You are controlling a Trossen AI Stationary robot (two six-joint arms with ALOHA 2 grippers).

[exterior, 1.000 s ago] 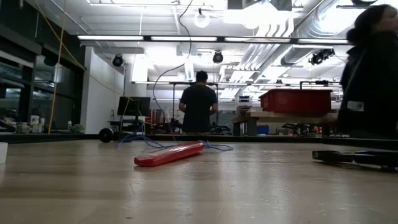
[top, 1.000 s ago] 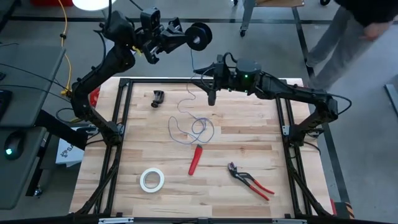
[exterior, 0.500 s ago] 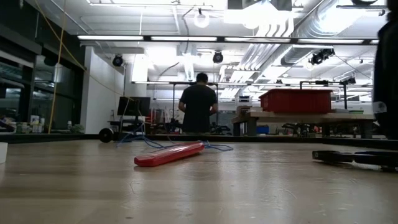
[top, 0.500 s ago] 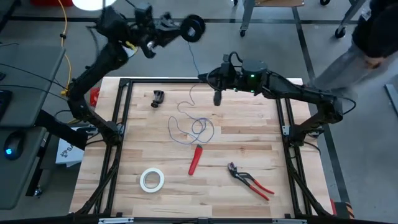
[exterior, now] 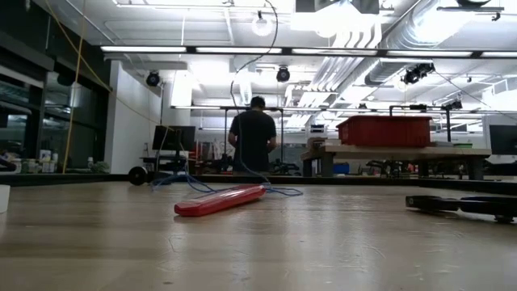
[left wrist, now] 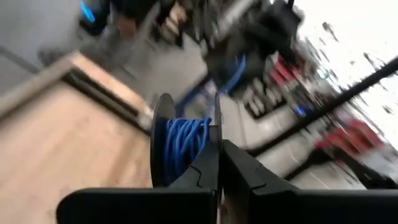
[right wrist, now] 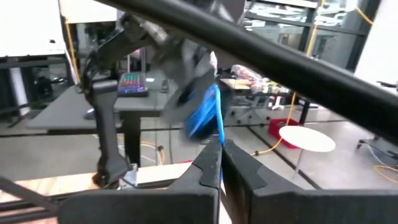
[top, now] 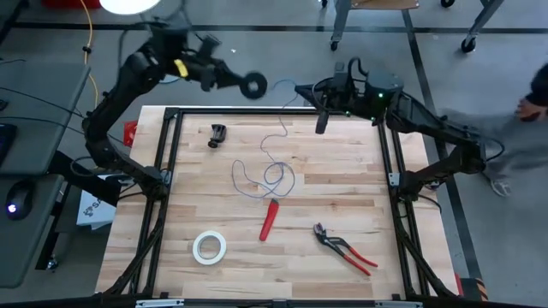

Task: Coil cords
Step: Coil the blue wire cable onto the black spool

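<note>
- left gripper (top: 242, 83) up past the far left corner of the table (top: 342, 184), clamped shut on the rim of the black spool (top: 253, 85); left wrist view shows its fingers (left wrist: 205, 168) pinched on the flange, blue turns wound on the core; versus a second ago the spool has swung lower and the arm has turned, so it looks like mid-winding
- blue wire (top: 276, 175) runs from the spool across to the right gripper, then drops onto the table; loose loops lie mid-table, just far of the red tool (top: 270, 219); loops look about the same as a second ago, so little slack taken up yet
- white tape roll (top: 209, 247) near left, small black clip (top: 217, 134) far left, red-handled pliers (top: 346, 249) near right; none moved
- right gripper (top: 321, 124) above the far edge of the table, right of centre; was about half open a second ago, now closed; right wrist view shows the wire (right wrist: 219, 121) running into the closed fingertips (right wrist: 211, 163), so I judge it pinches the wire; it has also slid right along the far edge
- meaning: wire now guided on the right, spool held on the left; coiling under way, most of the wire not yet wound
- low view: a person (exterior: 253, 137) stands far off in the room, back turned
</note>
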